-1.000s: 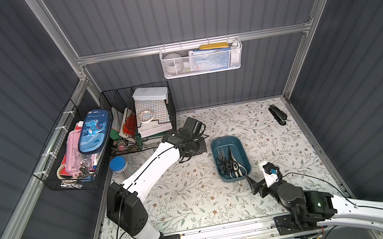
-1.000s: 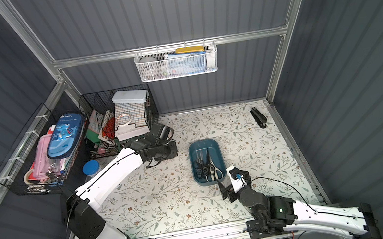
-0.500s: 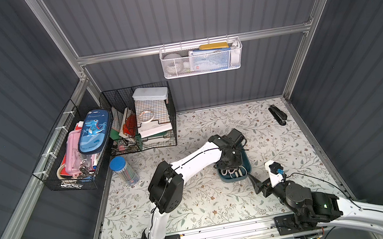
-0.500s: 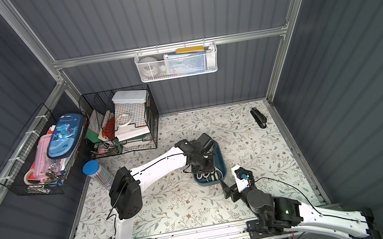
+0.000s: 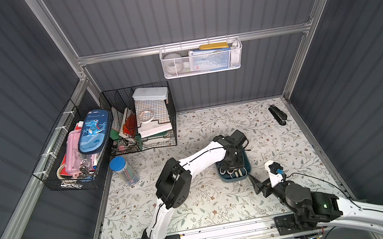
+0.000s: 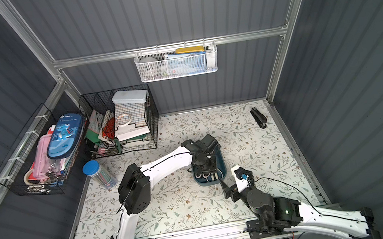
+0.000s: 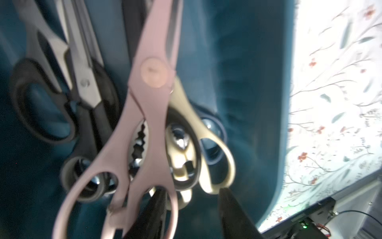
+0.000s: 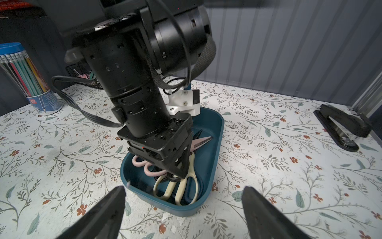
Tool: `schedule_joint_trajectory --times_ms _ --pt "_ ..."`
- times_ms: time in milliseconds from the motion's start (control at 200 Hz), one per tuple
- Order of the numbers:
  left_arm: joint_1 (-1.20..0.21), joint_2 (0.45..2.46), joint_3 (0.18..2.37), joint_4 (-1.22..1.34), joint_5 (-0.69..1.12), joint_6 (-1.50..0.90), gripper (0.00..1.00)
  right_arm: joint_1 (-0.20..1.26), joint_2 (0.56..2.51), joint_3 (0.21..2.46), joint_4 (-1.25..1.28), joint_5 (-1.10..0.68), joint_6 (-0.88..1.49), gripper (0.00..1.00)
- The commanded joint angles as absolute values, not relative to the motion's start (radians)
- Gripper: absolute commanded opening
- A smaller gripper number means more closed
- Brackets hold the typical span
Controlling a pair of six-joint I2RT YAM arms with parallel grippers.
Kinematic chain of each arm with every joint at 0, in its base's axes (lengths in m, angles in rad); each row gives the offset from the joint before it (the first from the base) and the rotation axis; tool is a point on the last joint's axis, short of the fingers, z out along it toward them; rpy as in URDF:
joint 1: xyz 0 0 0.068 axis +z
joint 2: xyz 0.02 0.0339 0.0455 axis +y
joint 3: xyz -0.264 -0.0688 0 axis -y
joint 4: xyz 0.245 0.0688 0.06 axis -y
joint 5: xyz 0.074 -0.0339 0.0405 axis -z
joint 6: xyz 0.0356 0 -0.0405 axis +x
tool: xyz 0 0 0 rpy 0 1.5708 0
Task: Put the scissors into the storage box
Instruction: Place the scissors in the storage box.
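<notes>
The teal storage box point(image 5: 248, 166) point(image 6: 222, 161) point(image 8: 215, 157) sits mid-table. Inside lie several scissors: a pale pink-handled pair point(image 7: 148, 103) point(image 8: 203, 140) on top and blurred, cream shears point(image 7: 206, 144) point(image 8: 179, 186) under it, and black-handled pairs point(image 7: 41, 103). My left gripper point(image 7: 193, 190) point(image 5: 232, 166) point(image 6: 205, 169) points down into the box over the handles. It is open, and one pink handle loop lies across one of its fingers point(image 7: 153, 213). My right gripper point(image 8: 184, 189) point(image 5: 255, 182) stands open and empty just outside the box's near end.
A black stapler point(image 5: 277, 114) point(image 8: 341, 126) lies at the back right corner. A blue-capped pencil tube point(image 5: 123, 171) point(image 8: 26, 78) stands at the left. Black wire baskets point(image 5: 139, 120) point(image 5: 69, 153) fill the back left. A white mesh basket point(image 5: 202, 58) hangs on the back wall.
My left arm swung from beside the wire basket at the back left to over the storage box, dipped into it, and its jaws came apart. The right arm barely moved.
</notes>
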State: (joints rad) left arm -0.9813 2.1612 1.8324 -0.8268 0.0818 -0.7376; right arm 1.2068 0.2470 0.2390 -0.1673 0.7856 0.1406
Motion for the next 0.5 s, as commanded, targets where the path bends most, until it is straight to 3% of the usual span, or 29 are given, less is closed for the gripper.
schedule_joint_trajectory --times_ms 0,135,320,355,470,495 --pt "-0.978 2.083 1.864 -0.765 0.064 -0.706 0.62 1.204 0.252 0.229 -0.17 0.787 0.138 0.92" --pt "-0.977 1.909 1.789 -0.714 -0.155 -0.675 0.62 1.205 0.278 0.228 -0.151 0.785 0.13 0.93" --pt "-0.96 1.568 1.496 -0.567 -0.496 -0.566 0.61 1.202 0.357 0.244 -0.08 0.889 0.113 0.97" --pt "-0.955 1.497 1.433 -0.537 -0.566 -0.528 0.65 1.2 0.384 0.239 -0.015 0.917 0.079 0.99" --pt "-0.953 1.298 1.167 -0.479 -0.944 -0.462 0.98 1.132 0.517 0.251 0.161 0.906 -0.073 0.99" --pt "-0.95 1.258 1.105 -0.468 -1.027 -0.472 0.99 1.103 0.555 0.26 0.185 0.912 -0.092 0.99"
